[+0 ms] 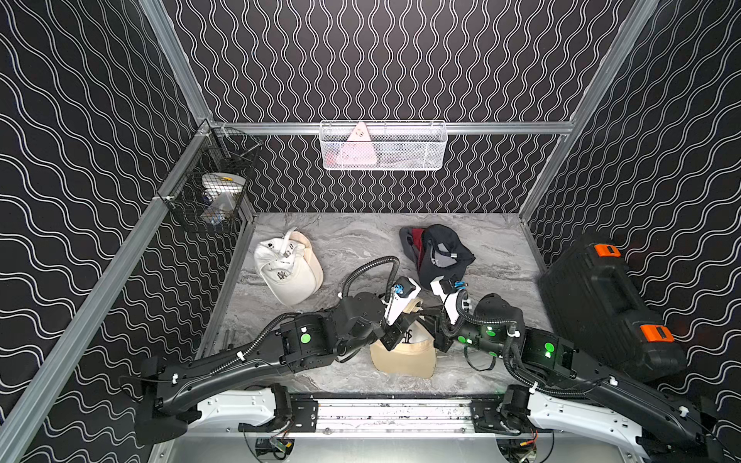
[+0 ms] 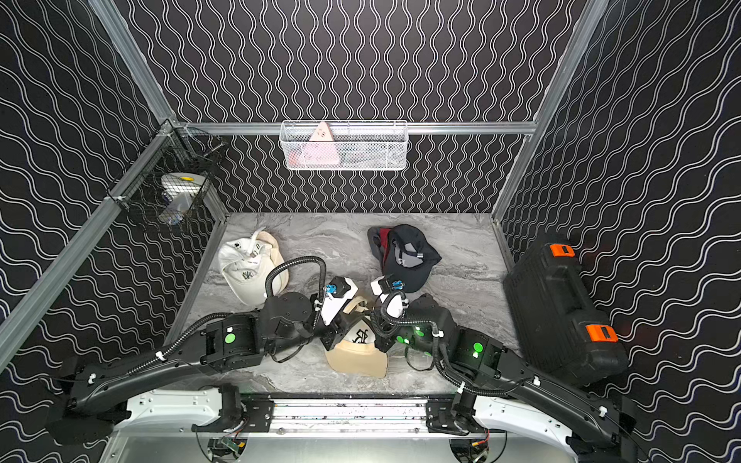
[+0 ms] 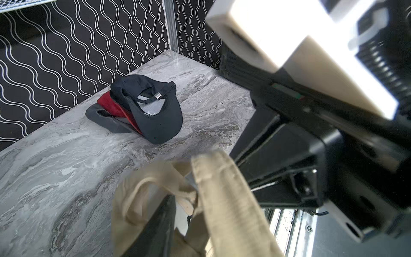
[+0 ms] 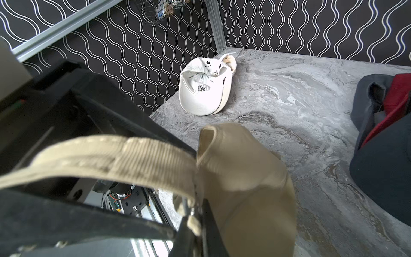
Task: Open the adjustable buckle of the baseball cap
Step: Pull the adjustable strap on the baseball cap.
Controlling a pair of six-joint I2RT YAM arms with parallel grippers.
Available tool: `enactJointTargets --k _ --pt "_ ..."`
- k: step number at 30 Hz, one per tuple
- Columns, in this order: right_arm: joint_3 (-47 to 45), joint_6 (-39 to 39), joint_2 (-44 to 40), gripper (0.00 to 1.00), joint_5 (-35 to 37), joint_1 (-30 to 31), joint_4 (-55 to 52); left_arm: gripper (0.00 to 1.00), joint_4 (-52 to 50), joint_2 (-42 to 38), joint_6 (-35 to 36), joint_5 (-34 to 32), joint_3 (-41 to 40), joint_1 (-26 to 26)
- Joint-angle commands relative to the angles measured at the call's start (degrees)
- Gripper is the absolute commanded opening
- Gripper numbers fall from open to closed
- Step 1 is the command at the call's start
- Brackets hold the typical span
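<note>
beige cap (image 1: 403, 358) nearest, brim forward | right gripper (image 4: 195, 224) at its back, pinching its strap (image 4: 124, 153) | left gripper (image 1: 395, 336) touching the same strap, blurred, spread or gripping I cannot tell | white cap (image 1: 286, 268) beyond the beige cap, leftward | dark cap (image 1: 439, 256) beyond it, rightward

My black left arm (image 1: 224, 364) and right arm (image 1: 641, 395) show round green stickers (image 1: 305, 338), ribbed black hoses (image 1: 371, 265), white bases (image 1: 236, 405) at six o'clock.
</note>
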Motion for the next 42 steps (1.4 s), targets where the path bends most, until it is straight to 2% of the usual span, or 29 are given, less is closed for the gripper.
enactJointTargets --k 1,7,14,17,23,30,42 --pt "0.03 1.18 -0.3 0.0 -1.04 0.06 3.77 0.41 2.48 0.45 0.74 0.35 0.01 -0.16" --pt "-0.06 1.45 -0.6 0.0 -1.6 0.04 3.71 0.29 2.96 1.31 1.09 0.39 -0.23 -0.15" --pt "-0.22 1.71 -1.21 0.0 -1.32 0.1 3.44 0.08 3.49 1.25 1.41 0.44 -0.44 -0.14" --pt "-0.3 1.87 -1.28 0.0 -0.82 0.03 3.16 0.04 3.5 1.1 1.5 0.95 -0.52 -0.1" --pt "-0.3 2.25 -1.27 0.01 0.56 0.03 2.38 0.0 1.91 0.72 1.66 0.62 0.09 -0.16" --pt "1.09 1.06 -0.08 0.09 0.22 0.03 0.84 0.0 -3.23 1.1 1.71 0.41 2.97 -0.16" --pt "1.67 0.25 -0.3 0.12 1.59 0.03 0.55 0.0 -7.99 2.27 1.44 1.81 6.23 -0.25"
